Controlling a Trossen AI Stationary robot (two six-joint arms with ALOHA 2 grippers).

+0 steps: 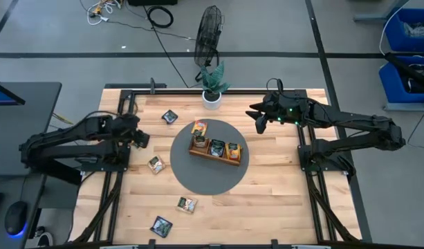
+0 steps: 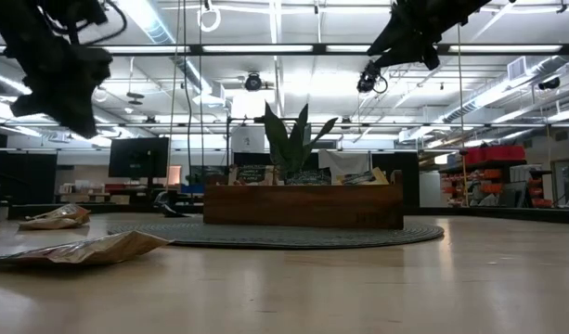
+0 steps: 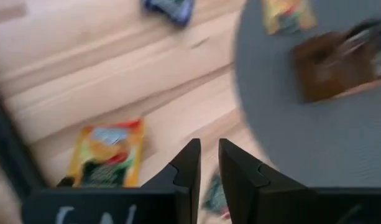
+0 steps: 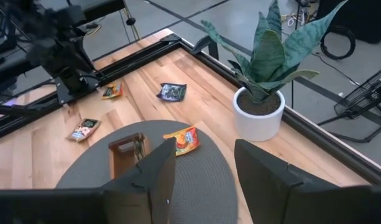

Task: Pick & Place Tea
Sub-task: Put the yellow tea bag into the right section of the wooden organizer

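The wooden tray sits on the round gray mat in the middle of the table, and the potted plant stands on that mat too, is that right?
Not quite. The wooden tray does sit on the round gray mat, but the potted plant stands off it, on the bare table at the far edge. The high view shows this.

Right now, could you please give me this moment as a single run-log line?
left gripper: nearly shut, empty, above table's left side | right gripper: open, empty, near plant | wooden tray: on round mat
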